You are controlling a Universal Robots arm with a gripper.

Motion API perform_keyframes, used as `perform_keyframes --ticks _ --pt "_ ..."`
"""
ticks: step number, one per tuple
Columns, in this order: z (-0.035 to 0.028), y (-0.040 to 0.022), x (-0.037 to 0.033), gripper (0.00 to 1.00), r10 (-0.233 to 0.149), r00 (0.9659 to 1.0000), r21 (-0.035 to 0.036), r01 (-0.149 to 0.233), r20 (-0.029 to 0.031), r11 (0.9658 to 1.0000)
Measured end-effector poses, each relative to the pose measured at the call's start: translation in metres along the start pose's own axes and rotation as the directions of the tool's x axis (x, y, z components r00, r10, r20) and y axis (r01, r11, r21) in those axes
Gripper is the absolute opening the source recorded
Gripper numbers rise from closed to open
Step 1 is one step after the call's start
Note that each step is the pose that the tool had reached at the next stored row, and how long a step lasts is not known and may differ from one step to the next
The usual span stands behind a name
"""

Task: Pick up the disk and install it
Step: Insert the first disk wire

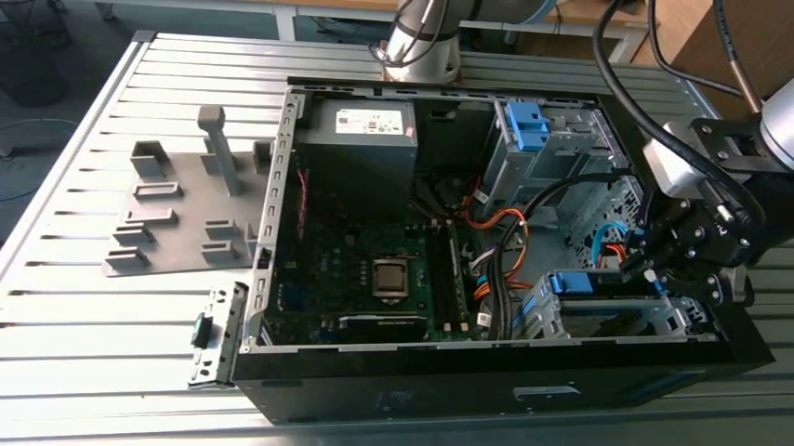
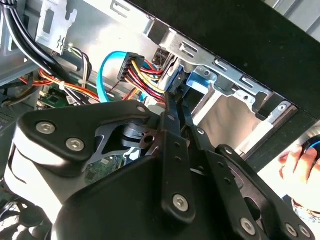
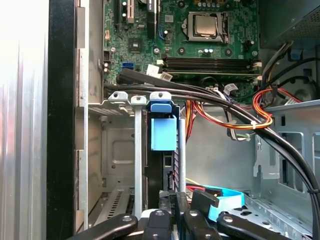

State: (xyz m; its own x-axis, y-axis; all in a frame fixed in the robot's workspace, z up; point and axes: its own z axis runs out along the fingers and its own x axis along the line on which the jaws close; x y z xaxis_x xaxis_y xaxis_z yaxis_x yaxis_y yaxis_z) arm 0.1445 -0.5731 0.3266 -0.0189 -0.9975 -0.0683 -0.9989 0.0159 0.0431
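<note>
1. The gripper [image 2: 177, 102] is at the open end of the drive cage [image 3: 117, 150], close up to the disk; I cannot tell whether it is clamped on the disk
2. The disk [image 3: 167, 167] stands on edge inside the drive cage, and its blue bracket [image 3: 163, 132] reaches the cage rim that faces the motherboard [image 3: 200, 40]
3. From the gripper the disk lies straight ahead, and its long axis seems to run along the cage slot, in line with the reach
4. Black cables [image 3: 210, 97] cross between the drive cage and the motherboard
</note>
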Motion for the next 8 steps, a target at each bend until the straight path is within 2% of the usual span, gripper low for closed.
perform_keyframes --ticks 1,6,8 --pt "0.0005 0.0 0.0 0.16 0.0 1.0 0.0 0.0 -0.0013 1.0" --pt "0.0013 -0.0001 0.0001 0.16 0.0 1.0 -0.0001 0.0 -0.0001 1.0" --pt "0.0028 -0.0001 0.0001 0.17 0.0 1.0 -0.0003 0.0 0.0027 1.0"
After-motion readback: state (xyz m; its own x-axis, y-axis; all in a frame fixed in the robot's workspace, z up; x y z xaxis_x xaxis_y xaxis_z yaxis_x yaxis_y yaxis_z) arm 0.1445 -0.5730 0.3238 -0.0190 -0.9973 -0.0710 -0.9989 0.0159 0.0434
